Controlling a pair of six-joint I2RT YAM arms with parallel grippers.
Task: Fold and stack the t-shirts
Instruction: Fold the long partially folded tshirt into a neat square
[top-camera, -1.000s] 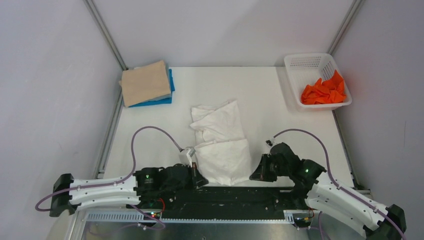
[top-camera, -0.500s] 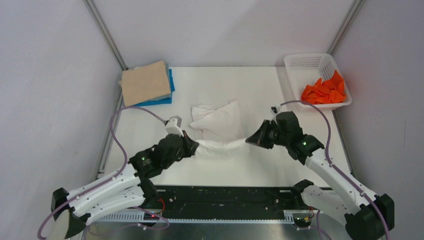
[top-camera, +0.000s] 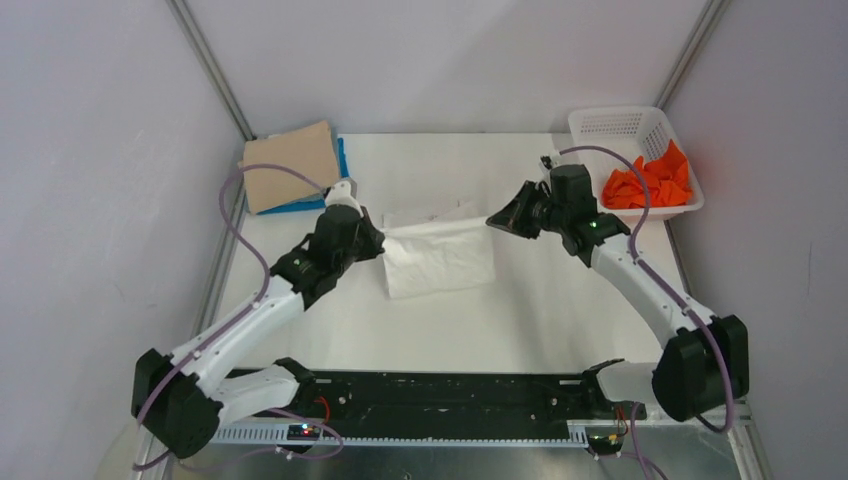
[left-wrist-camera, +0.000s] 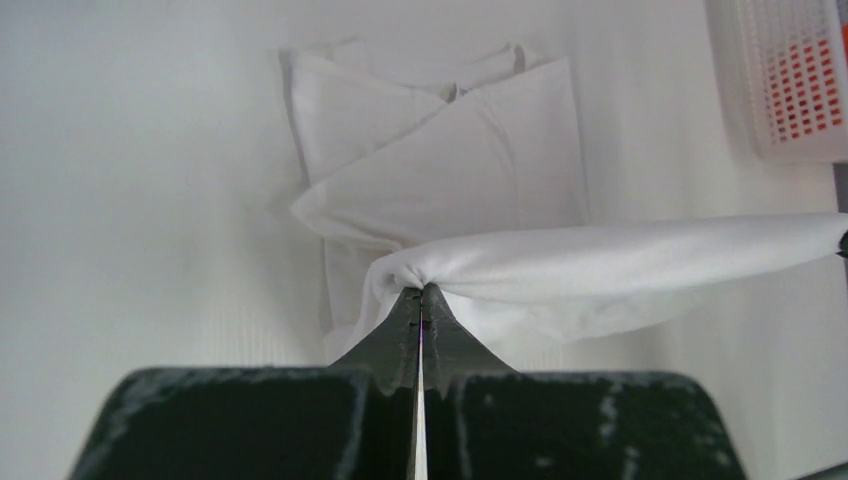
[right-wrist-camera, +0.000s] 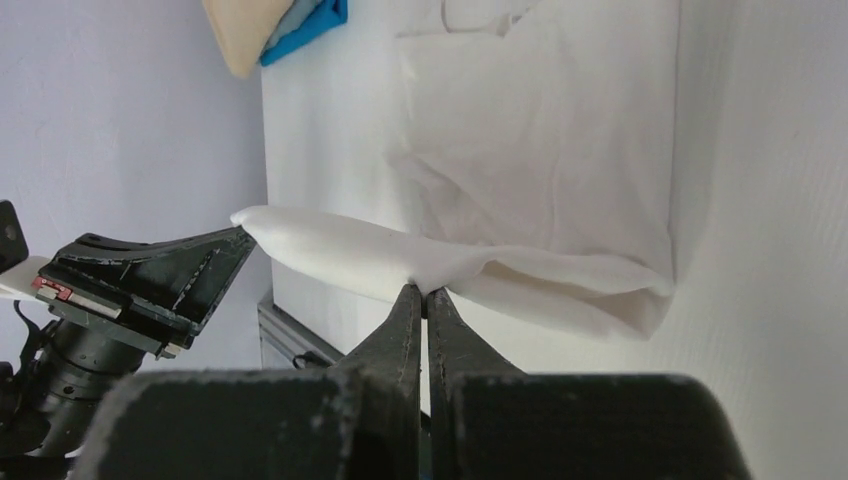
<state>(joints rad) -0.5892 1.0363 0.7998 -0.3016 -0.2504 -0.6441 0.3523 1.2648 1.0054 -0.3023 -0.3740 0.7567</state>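
The thin white t-shirt (top-camera: 440, 258) lies mid-table, its near edge lifted and stretched between both grippers. My left gripper (top-camera: 378, 240) is shut on its left corner (left-wrist-camera: 420, 275). My right gripper (top-camera: 492, 220) is shut on its right corner (right-wrist-camera: 425, 275). The lifted edge hangs over the rest of the shirt (left-wrist-camera: 450, 170) on the table. The beige-tan t-shirt (top-camera: 290, 165) lies folded on the folded blue t-shirt (top-camera: 342, 160) at the back left. The orange t-shirt (top-camera: 650, 180) lies crumpled in the basket.
The white lattice basket (top-camera: 610, 125) stands at the back right, also showing in the left wrist view (left-wrist-camera: 790, 80). Grey walls and metal rails close in the table's left, back and right sides. The left arm's gripper (right-wrist-camera: 150, 275) shows in the right wrist view.
Both grippers have carried the shirt's near edge from the table's front toward the back, over the rest of the shirt. The shirt is now folded shorter.
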